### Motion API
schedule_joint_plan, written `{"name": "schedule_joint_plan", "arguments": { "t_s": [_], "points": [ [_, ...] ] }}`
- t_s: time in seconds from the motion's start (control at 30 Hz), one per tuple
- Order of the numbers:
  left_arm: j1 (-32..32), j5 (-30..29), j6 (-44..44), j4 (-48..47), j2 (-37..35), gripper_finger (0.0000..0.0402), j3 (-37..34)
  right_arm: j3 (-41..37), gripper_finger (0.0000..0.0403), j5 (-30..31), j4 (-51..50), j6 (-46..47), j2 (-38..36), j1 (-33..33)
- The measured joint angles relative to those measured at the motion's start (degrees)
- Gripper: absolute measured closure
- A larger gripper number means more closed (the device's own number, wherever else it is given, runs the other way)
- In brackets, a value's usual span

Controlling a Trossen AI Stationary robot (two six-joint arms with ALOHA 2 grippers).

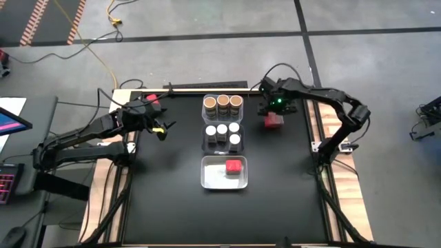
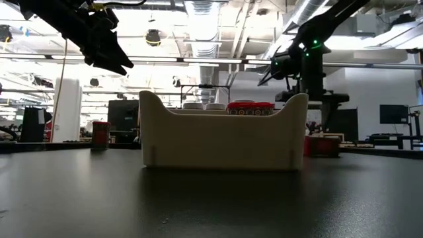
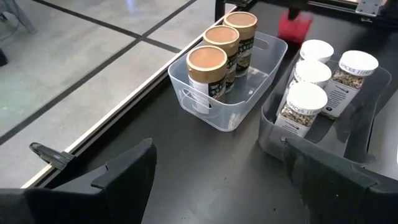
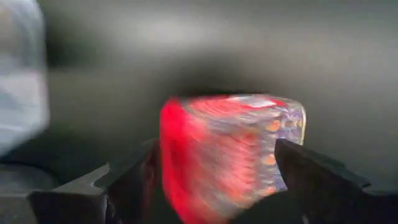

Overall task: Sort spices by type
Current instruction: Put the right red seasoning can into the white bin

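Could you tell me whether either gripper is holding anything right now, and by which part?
Nothing. The right gripper straddles a red-topped jar, unclamped; the left gripper is empty.

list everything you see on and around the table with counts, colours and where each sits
tan-top jars: three, tan lids, in the far bin
white-top jars: four, white lids, in the middle bin
red-top jars: three, red; one in the near bin, one on the table under the right gripper, one by the table's far left edge
bins: three, far one clear, middle one grey, near one white, in a row down the table's middle
table: one, black top
left gripper: open, empty, left of the bins
right gripper: fingers on either side of the loose red-top jar, grip unclear
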Motion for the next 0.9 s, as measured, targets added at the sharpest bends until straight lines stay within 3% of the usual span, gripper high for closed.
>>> {"name": "schedule_joint_plan", "arguments": {
  "t_s": [0.53,0.73,0.9],
  "points": [
    [0.0,0.0,0.0,0.0,0.0,0.0069,0.0,0.5,0.0047,0.4,-0.5,-2.3,0.0,1.8],
    [0.0,0.0,-0.1,0.0,0.0,0.0069,0.0,0.5,0.0047,0.4,-1.0,-9.9,0.0,1.7],
    [0.0,0.0,-0.2,0.0,0.0,0.0069,0.0,2.5,0.0047,0.4,-5.2,-26.9,0.0,1.2]
  ]
}}
